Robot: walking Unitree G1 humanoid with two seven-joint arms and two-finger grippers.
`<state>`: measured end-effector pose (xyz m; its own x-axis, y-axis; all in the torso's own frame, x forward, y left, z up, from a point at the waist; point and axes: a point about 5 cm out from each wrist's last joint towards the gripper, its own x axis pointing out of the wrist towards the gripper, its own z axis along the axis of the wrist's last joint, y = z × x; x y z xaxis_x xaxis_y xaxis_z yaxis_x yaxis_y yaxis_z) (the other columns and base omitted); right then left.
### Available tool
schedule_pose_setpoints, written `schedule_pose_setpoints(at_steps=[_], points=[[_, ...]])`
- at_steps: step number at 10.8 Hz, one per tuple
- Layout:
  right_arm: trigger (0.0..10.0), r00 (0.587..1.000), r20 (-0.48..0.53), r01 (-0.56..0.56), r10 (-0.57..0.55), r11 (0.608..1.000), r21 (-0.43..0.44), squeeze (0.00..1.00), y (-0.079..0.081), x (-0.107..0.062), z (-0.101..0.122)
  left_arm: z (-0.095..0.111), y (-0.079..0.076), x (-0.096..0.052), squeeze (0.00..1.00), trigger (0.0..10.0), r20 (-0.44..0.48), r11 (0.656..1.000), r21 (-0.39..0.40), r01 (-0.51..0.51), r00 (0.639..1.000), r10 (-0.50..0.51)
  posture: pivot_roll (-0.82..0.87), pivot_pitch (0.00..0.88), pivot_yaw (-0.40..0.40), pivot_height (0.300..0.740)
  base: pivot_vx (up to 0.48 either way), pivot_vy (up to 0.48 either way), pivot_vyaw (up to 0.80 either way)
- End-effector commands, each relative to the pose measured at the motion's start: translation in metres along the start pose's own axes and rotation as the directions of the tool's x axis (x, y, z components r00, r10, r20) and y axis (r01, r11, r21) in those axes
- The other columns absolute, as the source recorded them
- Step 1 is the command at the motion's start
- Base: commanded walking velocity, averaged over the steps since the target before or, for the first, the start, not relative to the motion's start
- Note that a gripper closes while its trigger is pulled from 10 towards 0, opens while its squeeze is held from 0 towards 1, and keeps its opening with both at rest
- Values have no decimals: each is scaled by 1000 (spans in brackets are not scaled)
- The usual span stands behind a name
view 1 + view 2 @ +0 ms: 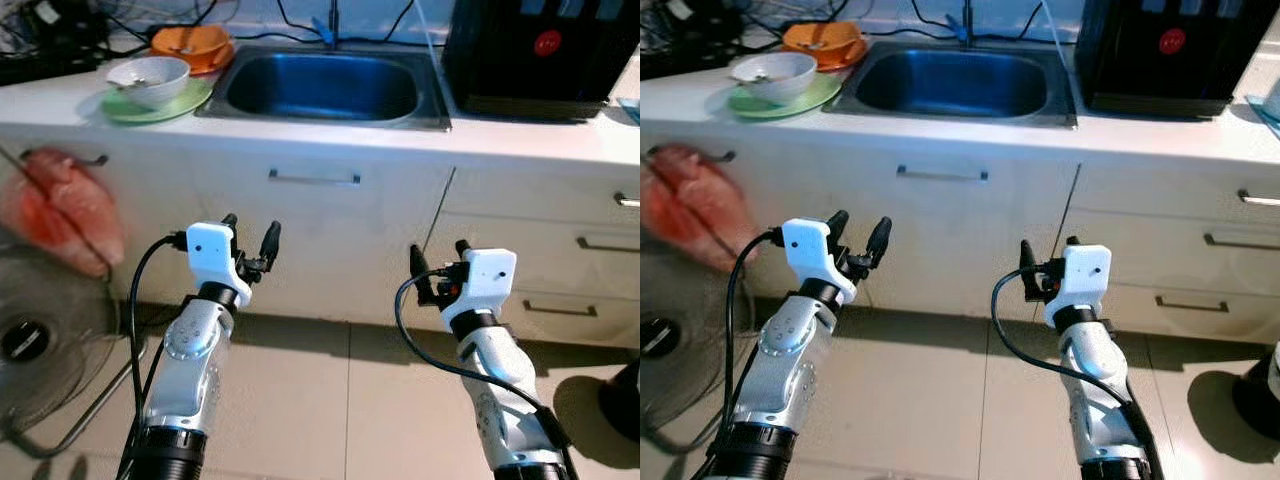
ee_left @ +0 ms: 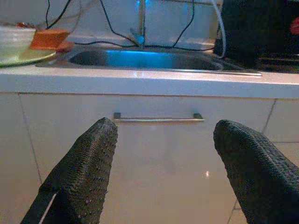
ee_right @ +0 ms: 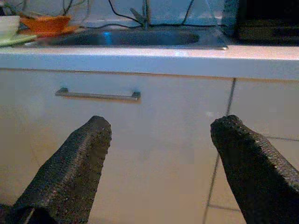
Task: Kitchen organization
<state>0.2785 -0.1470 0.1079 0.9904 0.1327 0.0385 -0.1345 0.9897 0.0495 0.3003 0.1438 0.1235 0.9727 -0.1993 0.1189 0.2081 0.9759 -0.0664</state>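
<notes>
- The robot stands facing the counter (image 1: 330,140), both arms raised below its edge, nothing in either one.
- The left gripper (image 1: 250,240) is spread wide and empty, level with the cabinet handle (image 1: 314,178) under the sink (image 1: 320,88).
- The right gripper (image 1: 437,262) is wide too and carries nothing.
- The dishes sit far left on the counter: a white bowl (image 1: 148,80) on a green plate (image 1: 190,100), an orange dish (image 1: 190,42) behind them.
- My read: it's lining up. Best to step in closer and raise the left arm above the counter edge before reaching for that bowl.
</notes>
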Motion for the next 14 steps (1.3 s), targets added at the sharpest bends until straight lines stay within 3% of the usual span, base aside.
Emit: schedule_pose_setpoints(at_steps=[1, 3, 6, 8, 10, 14], points=[[10000, 1000, 11, 9, -9, 1000, 6, 0, -5, -1, 3, 3, -4, 1, 0, 10000, 6, 1000, -10, 19, 1000, -19, -1, 0, 26, 740, 424, 0, 0], [10000, 1000, 21, -11, 11, 1000, -1, 0, -3, 0, 5, 3, -4, 2, 0, 10000, 6, 1000, -9, 21, 1000, -21, -1, 0, 28, 740, 413, 0, 0], [10000, 987, 150, -60, 62, 998, -15, 0, 6, 4, 41, 18, -7, 7, 0, 10000, 60, 999, 24, 39, 997, -40, -7, 0, 31, 740, 316, 0, 0], [10000, 978, 192, -84, 85, 996, -13, 0, 13, 9, 58, 28, -9, 11, 0, 10000, 89, 999, -4, 43, 995, -43, -2, 0, 29, 740, 298, 0, 0], [10000, 984, 169, -56, 53, 998, 12, 0, 11, 14, 59, 33, -7, 14, 0, 10000, 98, 999, -9, 41, 994, -40, 3, 0, 37, 740, 326, 276, 0], [10000, 987, 151, -53, 60, 997, -53, 0, 12, 14, 55, 38, -6, 16, 0, 10000, 112, 999, -17, 28, 993, -26, 3, 0, 33, 740, 262, 397, 0]])
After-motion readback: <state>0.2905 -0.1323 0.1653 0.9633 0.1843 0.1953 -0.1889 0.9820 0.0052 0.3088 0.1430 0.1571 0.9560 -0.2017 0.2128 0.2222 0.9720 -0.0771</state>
